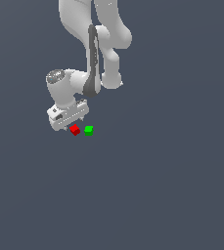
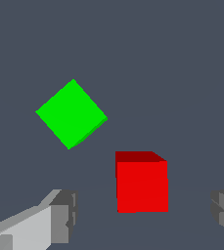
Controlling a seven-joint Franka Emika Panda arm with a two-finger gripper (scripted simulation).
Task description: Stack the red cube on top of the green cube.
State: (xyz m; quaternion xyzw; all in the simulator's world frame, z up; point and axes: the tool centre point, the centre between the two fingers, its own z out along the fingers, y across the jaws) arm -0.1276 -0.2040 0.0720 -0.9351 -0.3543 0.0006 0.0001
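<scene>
In the wrist view the gripper (image 2: pixel 143 215) stands open wide, one grey fingertip (image 2: pixel 64 215) at each side of the frame, holding nothing. The red cube (image 2: pixel 142 186) sits in the gap between them, apart from both, its faces square to the fingers. Beyond it the green cube (image 2: pixel 70 113) rests on the grey floor (image 2: pixel 182 73), turned corner-on and not touching the red one. In the exterior view the gripper (image 1: pixel 69 124) hangs low over the red cube (image 1: pixel 75 130), and the green cube (image 1: pixel 88 130) lies just beside it toward the exterior view's right. The white arm (image 1: pixel 91 58) rises above.
</scene>
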